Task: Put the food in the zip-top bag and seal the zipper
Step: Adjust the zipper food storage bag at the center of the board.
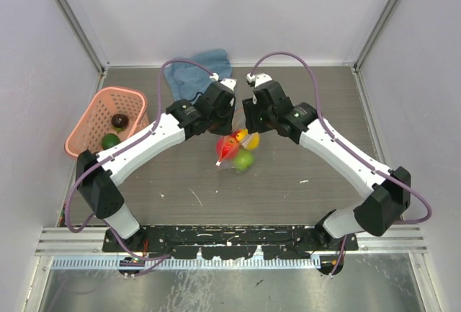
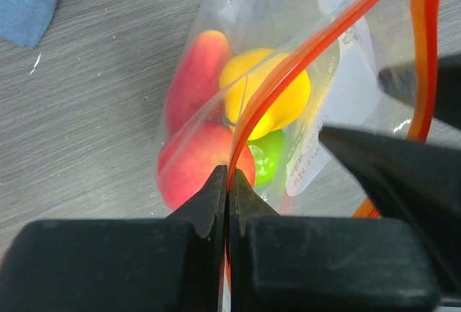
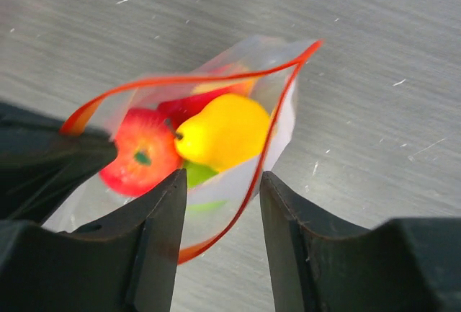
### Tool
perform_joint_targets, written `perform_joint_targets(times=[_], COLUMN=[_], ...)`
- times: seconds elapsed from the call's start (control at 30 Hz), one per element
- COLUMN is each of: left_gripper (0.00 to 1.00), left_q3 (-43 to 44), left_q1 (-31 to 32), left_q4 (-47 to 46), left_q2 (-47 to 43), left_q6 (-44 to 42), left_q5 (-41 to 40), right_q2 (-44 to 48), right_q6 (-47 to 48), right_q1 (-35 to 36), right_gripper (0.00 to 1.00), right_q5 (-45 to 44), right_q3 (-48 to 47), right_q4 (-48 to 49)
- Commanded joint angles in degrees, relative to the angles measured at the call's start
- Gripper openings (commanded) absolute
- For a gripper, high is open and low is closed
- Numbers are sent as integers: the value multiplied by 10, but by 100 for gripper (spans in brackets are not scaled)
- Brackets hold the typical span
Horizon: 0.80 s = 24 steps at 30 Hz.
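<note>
So the left gripper (image 2: 228, 176) pinches the zipper (image 2: 311, 51), anchoring the zip-top bag (image 2: 238, 2), while the right gripper (image 3: 223, 179) gapes around its other side, probably lining up to seal.

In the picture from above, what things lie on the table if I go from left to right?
The pink basket → blue cloth → zip-top bag with toy fruit inside.
</note>
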State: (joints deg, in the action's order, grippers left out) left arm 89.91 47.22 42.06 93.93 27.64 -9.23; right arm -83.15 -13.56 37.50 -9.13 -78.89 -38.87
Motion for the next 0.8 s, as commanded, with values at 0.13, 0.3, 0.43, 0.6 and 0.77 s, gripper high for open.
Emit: perform_joint_targets(times=[0.13, 0.3, 0.43, 0.6, 0.77], left_gripper=[0, 0, 0, 0, 0], left_q3=[20, 20, 18, 10, -6], left_q1=[-1, 0, -1, -1, -1], left_q4=[2, 1, -1, -8, -21], left_q2=[-21, -25, -28, -38, -51], left_q6=[25, 30, 35, 48, 62], left_q5=[-20, -28, -33, -36, -43], right_q2=[70, 87, 109, 133, 136], right_q6=[-107, -158, -200, -244, -262], right_q1=[57, 96, 99, 100, 100], right_gripper=[55, 58, 65, 66, 63], right_q5=[4, -56, -89, -82, -41], right_q3=[66, 84, 112, 147, 171], right_q4=[51, 55, 58, 83, 141])
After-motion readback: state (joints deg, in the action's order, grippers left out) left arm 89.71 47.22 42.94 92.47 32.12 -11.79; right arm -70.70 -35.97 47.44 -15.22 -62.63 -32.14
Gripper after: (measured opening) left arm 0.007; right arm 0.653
